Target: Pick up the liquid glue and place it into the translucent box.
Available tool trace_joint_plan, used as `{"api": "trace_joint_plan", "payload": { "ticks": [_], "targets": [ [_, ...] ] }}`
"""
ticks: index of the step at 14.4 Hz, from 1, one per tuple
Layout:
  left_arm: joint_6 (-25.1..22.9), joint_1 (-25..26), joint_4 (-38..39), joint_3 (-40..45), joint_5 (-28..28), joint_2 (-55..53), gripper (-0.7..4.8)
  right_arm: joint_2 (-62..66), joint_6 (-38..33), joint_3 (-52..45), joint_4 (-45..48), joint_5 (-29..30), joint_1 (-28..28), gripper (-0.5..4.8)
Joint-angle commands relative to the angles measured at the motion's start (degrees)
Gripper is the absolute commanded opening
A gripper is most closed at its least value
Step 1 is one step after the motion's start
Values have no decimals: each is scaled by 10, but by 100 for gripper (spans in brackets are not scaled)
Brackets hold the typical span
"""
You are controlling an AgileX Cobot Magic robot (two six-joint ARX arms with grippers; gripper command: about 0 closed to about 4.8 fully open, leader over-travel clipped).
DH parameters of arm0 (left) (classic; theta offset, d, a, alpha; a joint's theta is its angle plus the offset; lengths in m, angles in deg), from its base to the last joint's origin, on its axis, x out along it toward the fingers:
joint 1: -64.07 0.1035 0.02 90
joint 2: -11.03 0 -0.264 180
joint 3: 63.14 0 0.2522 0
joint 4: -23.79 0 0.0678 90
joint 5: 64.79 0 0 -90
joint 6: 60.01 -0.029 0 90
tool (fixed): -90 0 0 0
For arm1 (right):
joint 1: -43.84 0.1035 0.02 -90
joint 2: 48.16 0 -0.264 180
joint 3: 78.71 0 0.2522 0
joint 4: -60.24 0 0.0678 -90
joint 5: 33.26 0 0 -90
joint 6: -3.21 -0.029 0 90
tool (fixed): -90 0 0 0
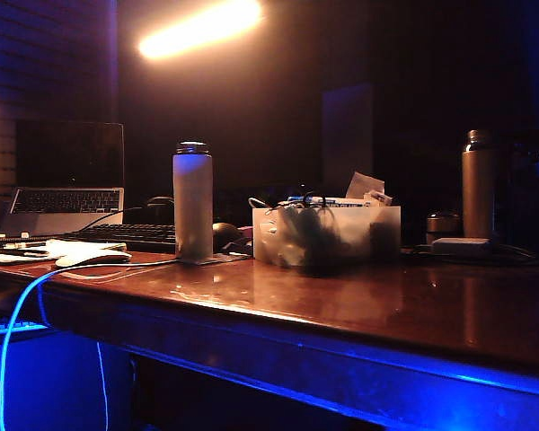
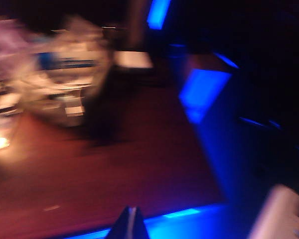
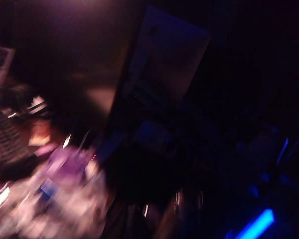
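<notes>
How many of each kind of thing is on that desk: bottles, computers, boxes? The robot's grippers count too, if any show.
Bottles: 2, white and brown
Laptop: 1
Keyboard: 1
Box: 1
Left gripper: 1, dark tips, too blurred to read
Right gripper: 0 seen
Total: 6

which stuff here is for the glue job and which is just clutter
Job: translucent box; liquid glue not identifiable; left pincer over the table edge; right pincer unseen, shut.
Clutter: white bottle, laptop, keyboard, brown flask.
</notes>
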Motion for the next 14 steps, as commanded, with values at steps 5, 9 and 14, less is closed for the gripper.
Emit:
{"api": "trace_joint_plan", "payload": {
  "ticks": [5, 9, 14],
  "targets": [
    [10, -26, -8, -64, 4, 4, -5, -306, -113, -308, -33, 68, 2, -1],
    [24, -26, 12, -66, 0, 5, -5, -507, -140, -630, 92, 84, 3, 0],
    [21, -26, 19, -66, 1, 5, -5, -636, -214, -856, 202, 88, 2, -1]
  ]
}}
